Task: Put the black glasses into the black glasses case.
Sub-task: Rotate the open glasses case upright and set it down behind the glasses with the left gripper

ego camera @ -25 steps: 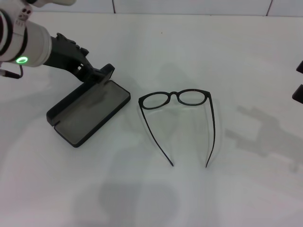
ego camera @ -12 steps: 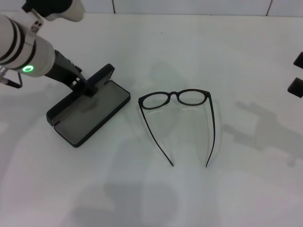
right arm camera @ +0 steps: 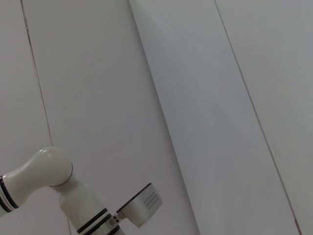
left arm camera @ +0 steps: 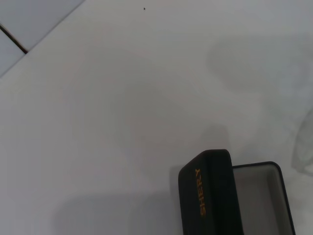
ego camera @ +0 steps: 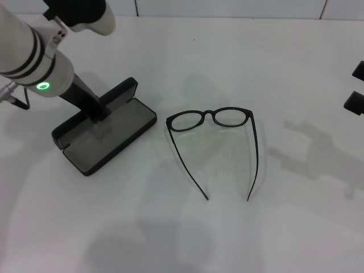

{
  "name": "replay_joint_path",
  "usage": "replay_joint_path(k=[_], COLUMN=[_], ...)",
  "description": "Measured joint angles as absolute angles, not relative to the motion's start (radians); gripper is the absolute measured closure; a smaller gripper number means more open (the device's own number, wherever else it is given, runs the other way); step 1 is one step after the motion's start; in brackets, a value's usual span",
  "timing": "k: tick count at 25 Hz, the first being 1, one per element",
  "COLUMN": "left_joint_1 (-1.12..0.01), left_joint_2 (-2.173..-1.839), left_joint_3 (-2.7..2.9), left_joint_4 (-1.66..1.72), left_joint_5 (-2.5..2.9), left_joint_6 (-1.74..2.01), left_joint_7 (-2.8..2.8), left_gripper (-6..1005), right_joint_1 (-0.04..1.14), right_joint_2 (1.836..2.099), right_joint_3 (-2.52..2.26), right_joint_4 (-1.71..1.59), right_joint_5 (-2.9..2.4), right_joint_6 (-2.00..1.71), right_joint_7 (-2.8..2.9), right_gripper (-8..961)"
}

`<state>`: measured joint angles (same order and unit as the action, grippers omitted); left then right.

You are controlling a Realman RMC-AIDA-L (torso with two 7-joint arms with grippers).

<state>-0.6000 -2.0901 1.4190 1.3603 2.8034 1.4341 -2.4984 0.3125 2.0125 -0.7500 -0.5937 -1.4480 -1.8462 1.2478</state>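
Compared with the earlier head frames, the left arm is now reaching lower and further right in the upper left of the frame, its white forearm with the green light covering more of the picture, and the black glasses case [ego camera: 105, 136] is sitting shifted slightly toward the left. The black glasses [ego camera: 216, 142] are lying exactly where they were, and the right gripper [ego camera: 355, 88] is still showing only as two dark pieces at the right edge, a little higher than before.

The left gripper [ego camera: 98, 111] is at the middle of the case, where the raised lid meets the grey-lined tray, its dark body touching the lid's edge. Whether its fingers are spread or clenched cannot be told, as the arm is hiding them. The right gripper's fingers are open.

The case is lying open on the white table [ego camera: 187, 239] at centre left, its lid standing up along the upper-left side. In the left wrist view the lid [left arm camera: 210, 196] is showing gold lettering beside the grey lining. The glasses are resting at the centre, well apart from the case, lenses toward the top, temple arms unfolded and pointing toward the bottom of the frame.
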Motion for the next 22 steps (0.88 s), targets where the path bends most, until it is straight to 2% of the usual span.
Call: replay_joint_path(k=[5,22], left_joint_1=[-0.603,-0.604], left_joint_2=[-2.089,-2.091], left_joint_3=[1.461,1.501], left_joint_4=[1.368,1.517], left_joint_5=[2.826,2.833], left_joint_6=[1.435,1.439], left_joint_7=[-2.53,-2.542], left_gripper=[737,800], right_joint_1=[0.313,0.304], right_joint_2=[2.013,2.013], right_joint_3=[-0.75,-0.75], right_joint_4=[-0.578,-0.568], right_joint_5=[-1.448,-1.448], right_joint_6=[-1.839,-1.84], right_joint_7=[1.238,1.217], right_gripper=[120,122])
